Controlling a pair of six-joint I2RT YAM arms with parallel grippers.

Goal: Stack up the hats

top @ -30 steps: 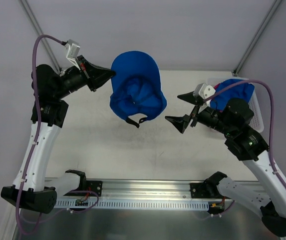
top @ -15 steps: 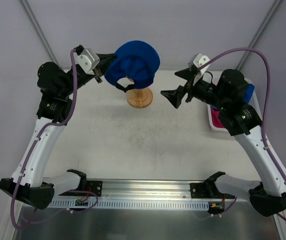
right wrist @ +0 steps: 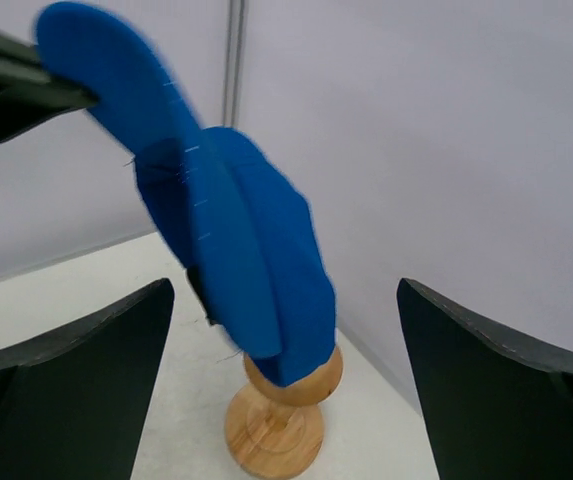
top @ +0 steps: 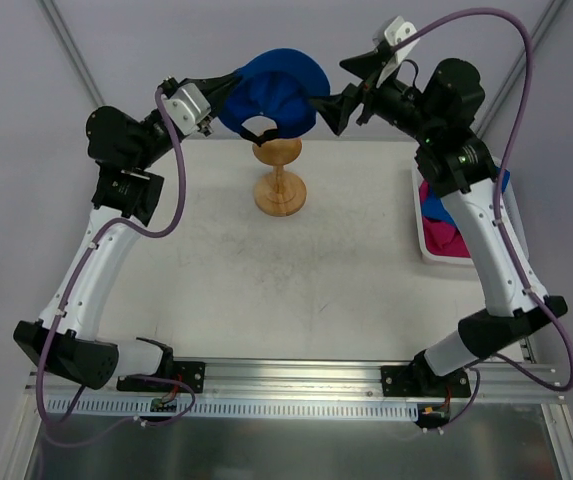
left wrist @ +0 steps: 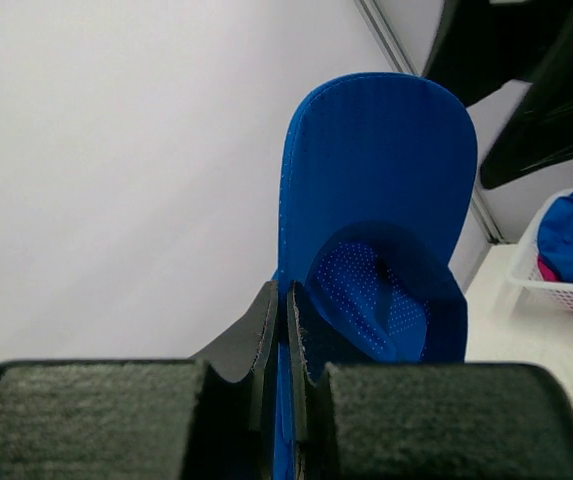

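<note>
Left gripper (top: pixel 224 88) is clamped on the brim of the blue cap (top: pixel 271 88), crown dangling out ahead of it right above the wooden stand (top: pixel 279 178), while the right gripper (top: pixel 350 88) gapes wide just past the crown.

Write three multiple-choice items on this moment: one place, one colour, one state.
1. Where is the blue cap? A over the wooden stand; B beside the arm bases; C behind the left arm's base.
2. Which colour of fabric shows beside blue in the white tray? A green; B yellow; C pink.
3. How is the right gripper? A shut on the cap; B open; C shut, empty.
Answers: A, the left gripper holds its brim above the stand; C, pink fabric lies in the tray; B, its fingers stand wide apart beside the cap.
</note>
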